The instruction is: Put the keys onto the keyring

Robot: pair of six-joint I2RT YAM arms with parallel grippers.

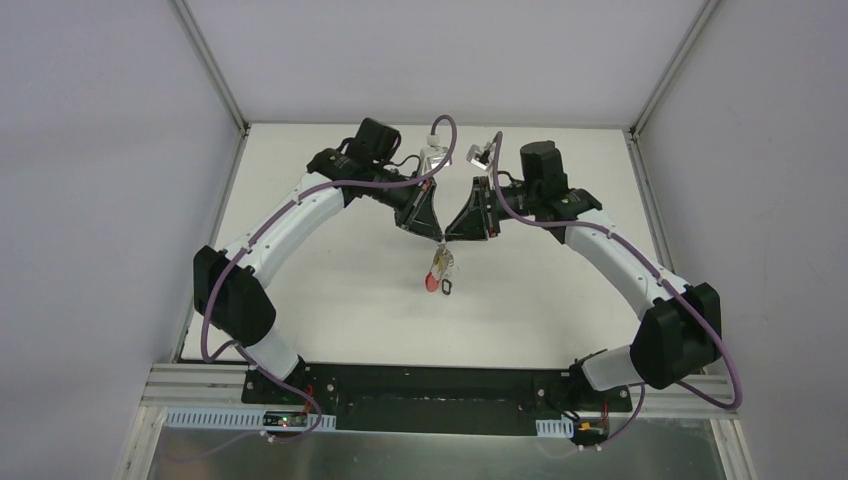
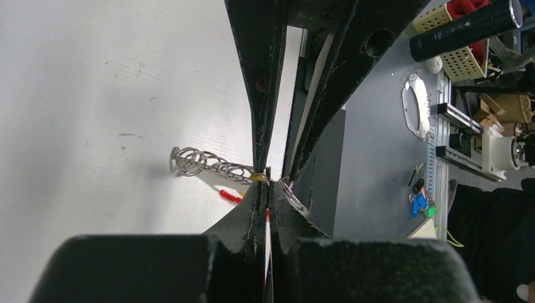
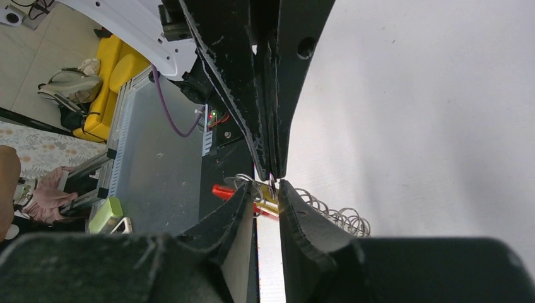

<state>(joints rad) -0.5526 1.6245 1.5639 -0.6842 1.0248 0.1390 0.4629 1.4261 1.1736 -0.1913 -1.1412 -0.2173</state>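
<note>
- My left gripper is pinched tight. There's a thin red-white sliver between the fingers, no idea what it is.
- My right gripper is narrow, tip to tip with the left — can't tell if it's actually gripping.
- The keys, red key included, are above mid-counter — hanging from between both tips.

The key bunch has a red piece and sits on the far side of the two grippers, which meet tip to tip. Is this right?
Only the place is wrong: the top external view shows the key bunch hanging from between the tips of the left gripper and right gripper.
</note>
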